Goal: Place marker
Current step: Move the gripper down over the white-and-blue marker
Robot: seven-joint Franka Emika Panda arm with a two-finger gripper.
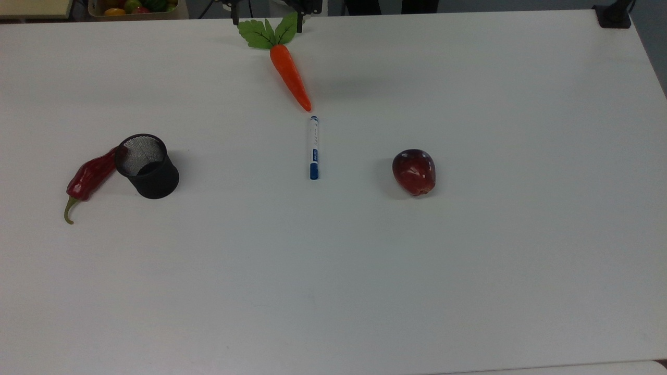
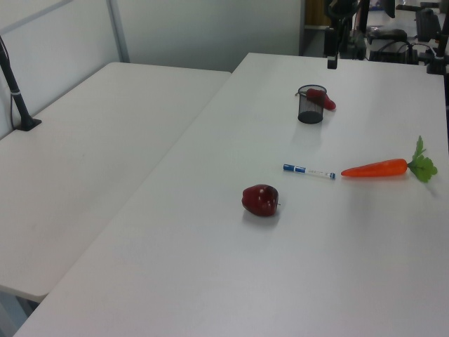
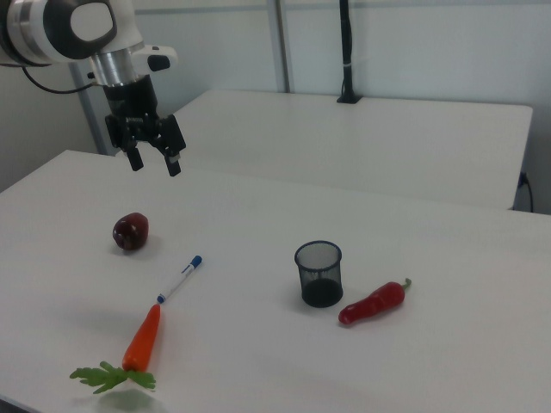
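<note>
Marker (image 1: 313,148) lies flat mid-frame on tabletop (image 1: 469,260), between carrot (image 1: 290,76) and apple (image 1: 414,172). Tool (image 3: 153,161) upper left, fingers apart, empty. Descend centred, fingers straddling the barrel crosswise.

Slim white marker (image 1: 313,148) with blue cap, flat on the table, just beyond the carrot's tip

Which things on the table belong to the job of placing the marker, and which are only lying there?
Belong to the job:
- marker, lying flat on the table
- gripper, open, hanging above the table

Lying about:
- carrot
- apple
- red chilli
- black mesh cup, upright; perhaps the marker's target, I cannot tell
</note>
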